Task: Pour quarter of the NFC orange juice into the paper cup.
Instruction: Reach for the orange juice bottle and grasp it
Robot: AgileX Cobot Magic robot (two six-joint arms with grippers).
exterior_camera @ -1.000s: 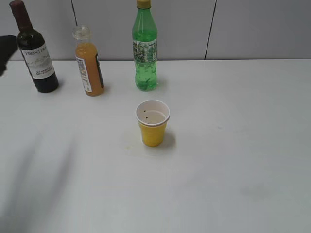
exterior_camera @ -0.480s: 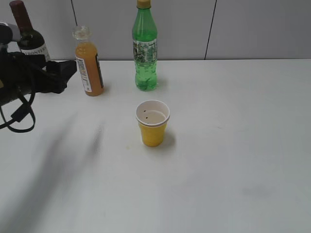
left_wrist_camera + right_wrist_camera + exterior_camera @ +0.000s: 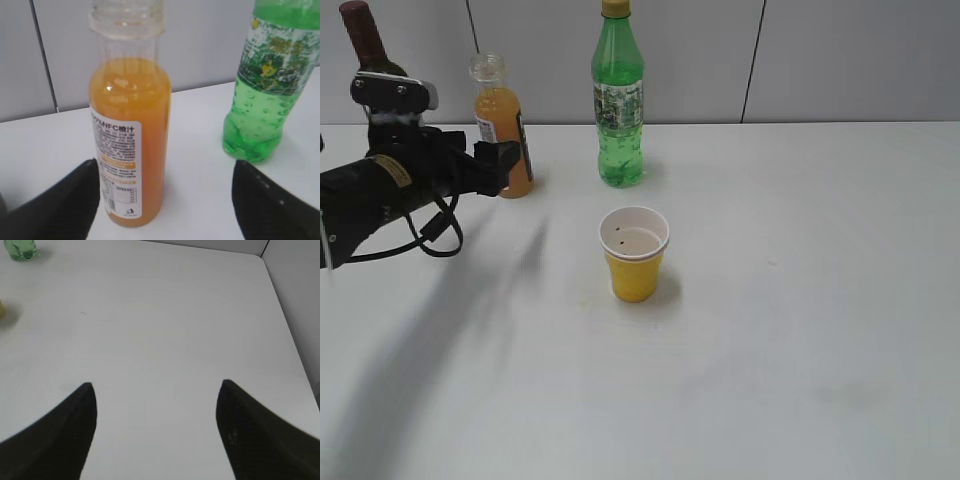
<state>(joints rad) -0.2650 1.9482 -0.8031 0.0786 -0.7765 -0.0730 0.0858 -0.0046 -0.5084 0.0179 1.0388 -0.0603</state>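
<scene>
Approach step: left claw (image 3: 165, 200), spread wide, frames NFC orange juice (image 3: 129, 150); next, clench on it.

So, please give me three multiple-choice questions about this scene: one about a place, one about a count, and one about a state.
1. Where does the paper cup stand?
A. Behind the green bottle
B. In front of the green bottle, nearer the camera
C. Touching the NFC orange juice

2. How many bottles stand on the table?
A. Two
B. Three
C. Four

3. What is the state of the left gripper?
A. Open, fingers on either side of the juice bottle
C. Shut on the cup
B. Shut on the juice bottle

Answers:
1 B: the exterior view shows the cup alone in front of the bottles.
2 B: wine bottle, juice, green bottle.
3 A: the left wrist view shows gaps beside the bottle.
</scene>
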